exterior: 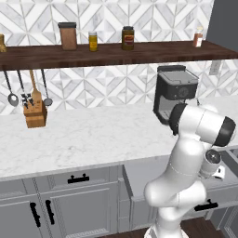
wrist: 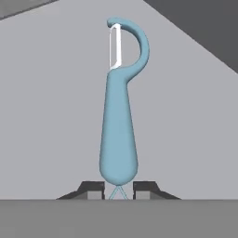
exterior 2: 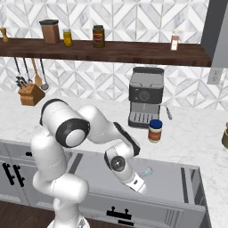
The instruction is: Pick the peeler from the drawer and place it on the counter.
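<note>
**Mia:** How far along was the job?

**Ben:** Not very far. The peeler (wrist: 119, 139) was lying flat on the pale floor of the drawer (exterior 2: 178, 176). The drawer was pulled out, so that part was done. But the peeler was not lifted yet, and it was not on the counter (exterior: 93, 135).

**Mia:** Where was the hand?

**Ben:** The gripper (wrist: 118, 190) was low inside the drawer, right at the fat end of the blue handle. From the right base view I saw the arm bent down into the drawer, with the peeler (exterior 2: 147, 171) just past the tip of the hand.

**Mia:** Was the hand open or closed?

**Ben:** It was open only a little. The two dark fingers (wrist: 95, 189) had a small gap between them. The thin tip at the handle's end sat in that gap. The fingers were just beside it, one on each side.

**Mia:** Did it hold the peeler?

**Ben:** I don't think so. The fingers did not look pressed on it, and the peeler looked like it was resting on the drawer floor.

**Mia:** So what was left?

**Ben:** I think almost all of it. Squeeze the handle, lift it out, move it over the white counter, and set it down.
</note>
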